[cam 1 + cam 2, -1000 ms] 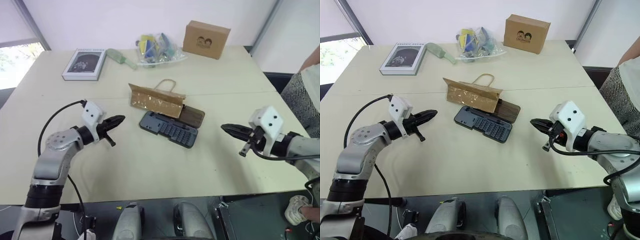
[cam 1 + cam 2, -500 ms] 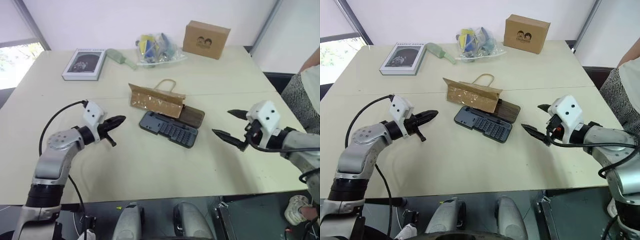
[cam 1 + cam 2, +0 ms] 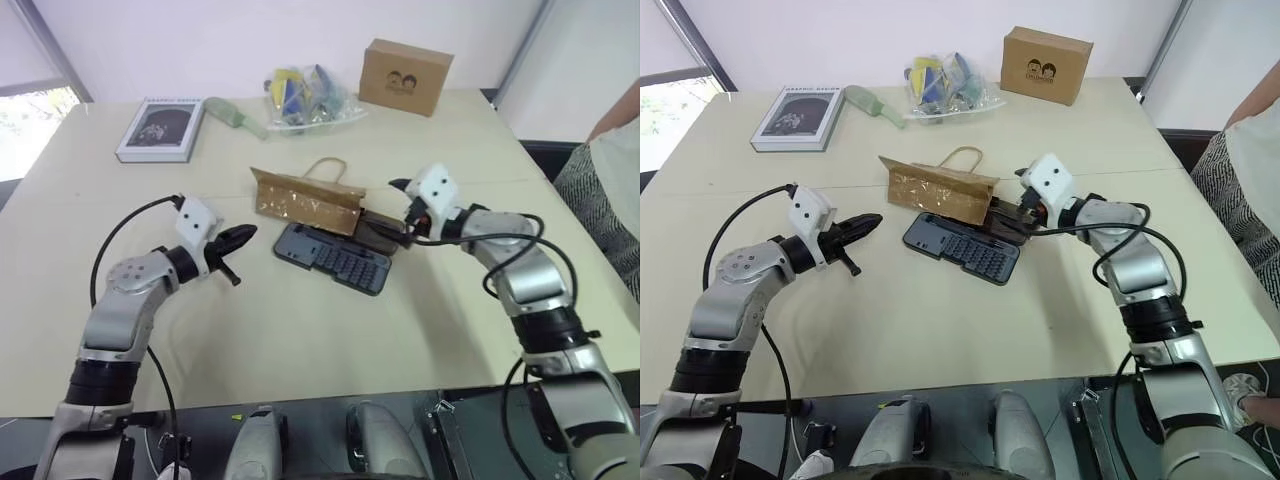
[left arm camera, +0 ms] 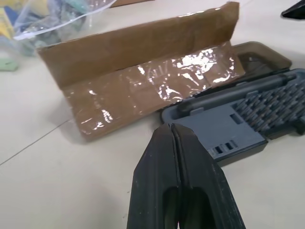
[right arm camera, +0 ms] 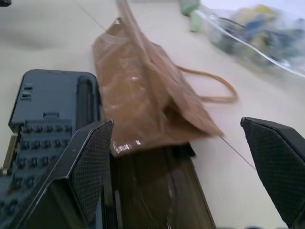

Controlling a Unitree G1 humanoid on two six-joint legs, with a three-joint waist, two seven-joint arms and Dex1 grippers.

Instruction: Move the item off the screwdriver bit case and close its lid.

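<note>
Table (image 3: 300, 330): cream, seam across | far wall: white, window far left | left gripper (image 3: 245, 235): pinched empty | right gripper (image 5: 181, 157): spread wide, empty

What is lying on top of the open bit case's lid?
The brown paper bag lies across the smoky-brown lid, its fold standing up along the side away from the hinge. Only the lid's end by the open right claw shows; the rest, and any latch, is covered.

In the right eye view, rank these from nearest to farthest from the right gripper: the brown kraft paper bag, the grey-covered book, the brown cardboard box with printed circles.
From the right gripper:
1. Brown kraft paper bag, right beside it, table centre.
2. Brown cardboard box with printed circles, at the far edge.
3. Grey-covered book, far left corner.
</note>
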